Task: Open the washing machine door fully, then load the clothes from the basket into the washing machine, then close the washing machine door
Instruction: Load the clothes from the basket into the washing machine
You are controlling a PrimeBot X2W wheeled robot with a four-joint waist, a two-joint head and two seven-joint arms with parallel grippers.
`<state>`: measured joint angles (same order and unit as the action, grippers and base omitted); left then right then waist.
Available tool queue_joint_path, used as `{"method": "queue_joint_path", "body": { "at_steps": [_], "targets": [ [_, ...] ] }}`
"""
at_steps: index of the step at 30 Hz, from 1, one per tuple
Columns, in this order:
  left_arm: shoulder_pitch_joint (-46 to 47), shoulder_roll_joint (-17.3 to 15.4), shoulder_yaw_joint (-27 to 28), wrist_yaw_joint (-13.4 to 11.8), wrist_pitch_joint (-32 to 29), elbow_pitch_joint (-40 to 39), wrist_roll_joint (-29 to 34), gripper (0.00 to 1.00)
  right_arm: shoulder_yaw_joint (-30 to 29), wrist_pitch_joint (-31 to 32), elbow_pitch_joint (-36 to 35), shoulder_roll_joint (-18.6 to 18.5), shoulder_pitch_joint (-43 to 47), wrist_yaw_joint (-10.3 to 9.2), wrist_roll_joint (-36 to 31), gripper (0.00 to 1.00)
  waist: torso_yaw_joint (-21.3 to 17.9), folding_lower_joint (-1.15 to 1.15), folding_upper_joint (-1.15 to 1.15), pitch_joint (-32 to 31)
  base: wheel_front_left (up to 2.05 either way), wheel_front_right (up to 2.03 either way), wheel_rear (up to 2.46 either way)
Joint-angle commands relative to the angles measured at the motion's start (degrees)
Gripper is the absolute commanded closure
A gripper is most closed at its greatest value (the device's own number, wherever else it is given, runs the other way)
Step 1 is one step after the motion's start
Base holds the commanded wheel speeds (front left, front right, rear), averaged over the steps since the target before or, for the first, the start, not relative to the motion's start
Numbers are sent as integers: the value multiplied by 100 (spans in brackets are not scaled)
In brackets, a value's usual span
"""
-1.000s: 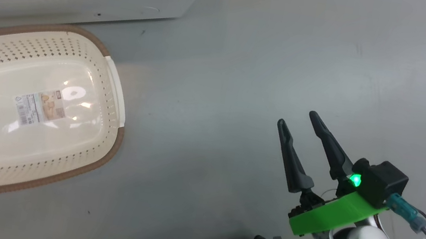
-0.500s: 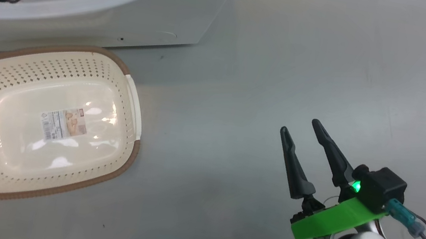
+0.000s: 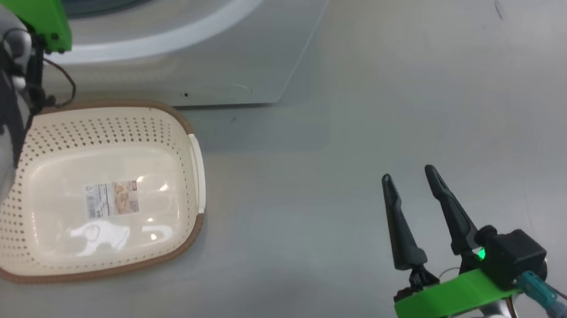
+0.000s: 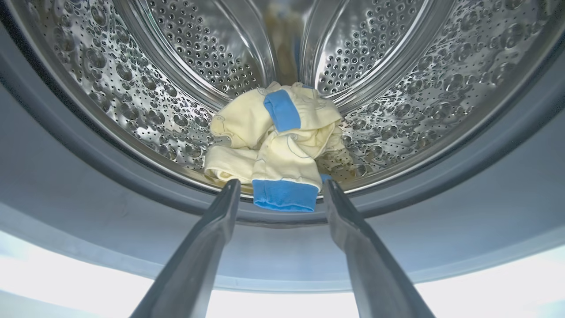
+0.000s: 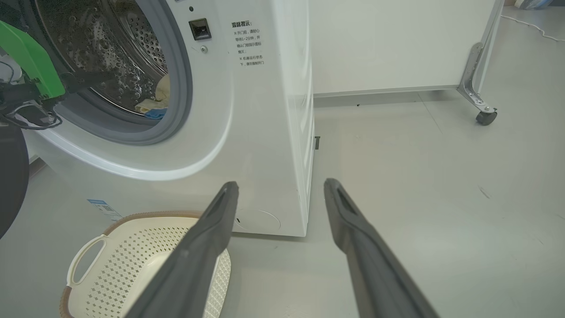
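Change: head camera has swung up toward the washing machine [image 3: 225,26]; left arm now shows at its opening.
Basket [image 3: 191,236]: on floor just before machine.
Clothes [image 4: 273,141]: bunched low in drum.
Left gripper [image 4: 281,183]: spread wide, empty, at drum mouth.
Right gripper [image 3: 407,173]: spread wide, empty, above floor.

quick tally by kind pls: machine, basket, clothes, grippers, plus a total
washing machine: 1
basket: 1, nothing in it but its label
clothes: 1 bundle, inside the washing machine; number of pieces unclear
grippers: 2, left gripper and right gripper, both open
total: 5
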<state>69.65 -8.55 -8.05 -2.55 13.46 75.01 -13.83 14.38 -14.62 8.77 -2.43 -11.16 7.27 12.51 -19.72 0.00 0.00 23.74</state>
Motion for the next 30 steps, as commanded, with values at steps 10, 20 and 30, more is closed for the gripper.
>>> {"method": "queue_joint_path", "body": {
  "at_steps": [10, 20, 30],
  "targets": [
    [-1361, 173, 2, 262, 151, -1475, -21, 0, -325, -38, -112, -44, 305, 22, -295, 0, 520, 0, 0, -786, 0, 0, 0],
    [-3091, 325, 94, 410, 153, -3039, 58, 0, -581, -38, -162, -65, 585, 22, -460, 0, 848, 0, 0, -1260, 0, 0, 0],
    [-4684, 483, 538, 376, 153, -4416, 33, 0, -664, -38, -173, -124, 817, 22, -544, 0, 1043, 0, 0, -1645, 0, 0, 0]
  ]
}}
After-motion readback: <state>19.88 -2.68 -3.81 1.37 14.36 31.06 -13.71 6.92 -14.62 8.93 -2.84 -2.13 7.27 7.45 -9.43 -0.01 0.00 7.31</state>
